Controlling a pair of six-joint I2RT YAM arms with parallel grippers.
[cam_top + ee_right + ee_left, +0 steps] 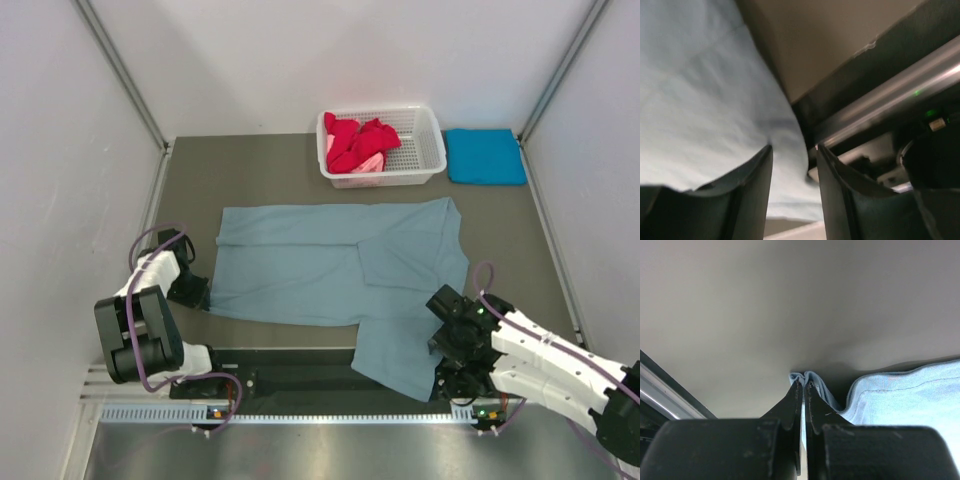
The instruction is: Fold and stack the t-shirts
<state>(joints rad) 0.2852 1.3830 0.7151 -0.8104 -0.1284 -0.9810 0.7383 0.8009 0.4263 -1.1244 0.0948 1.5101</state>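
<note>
I'm working in a lab test cell: plain white panel walls (70,150) on metal struts (122,75) box in the table (260,170), and an aluminium rail (330,413) along its near edge carries my left arm (140,335) and right arm (545,355).

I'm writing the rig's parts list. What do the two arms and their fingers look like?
The left arm and the right arm have white links joined by chunky black joint housings, each with a looping purple cable. The fingers are matte black and taper toward the tips.
</note>
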